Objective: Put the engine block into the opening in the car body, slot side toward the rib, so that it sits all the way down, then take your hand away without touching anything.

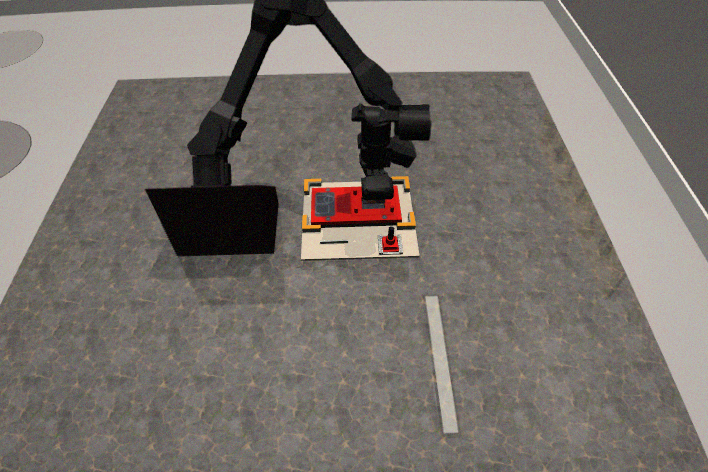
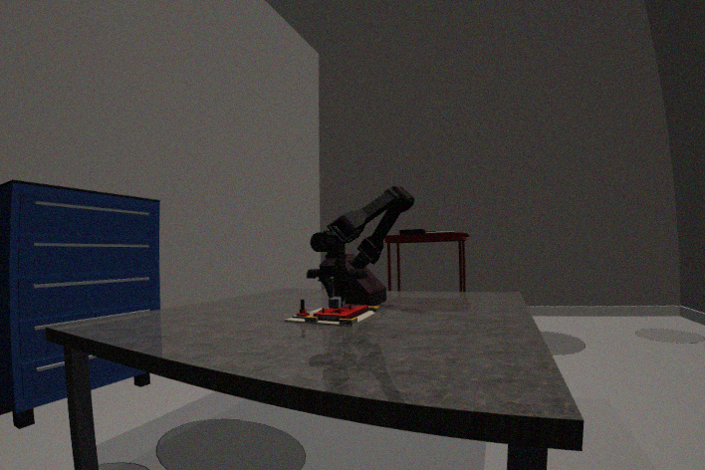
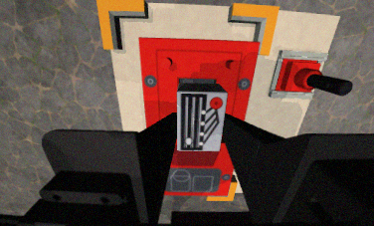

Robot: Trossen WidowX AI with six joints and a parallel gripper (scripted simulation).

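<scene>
Dim grey walls, blue drawer chest (image 2: 82,288), seemingly red side table (image 2: 426,238).

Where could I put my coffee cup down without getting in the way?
In front of the cream board, on either side of the pale strip, nothing shows. It is crowded where the claw holds the engine block over the red car body, beside the red-and-black knob.
</scene>
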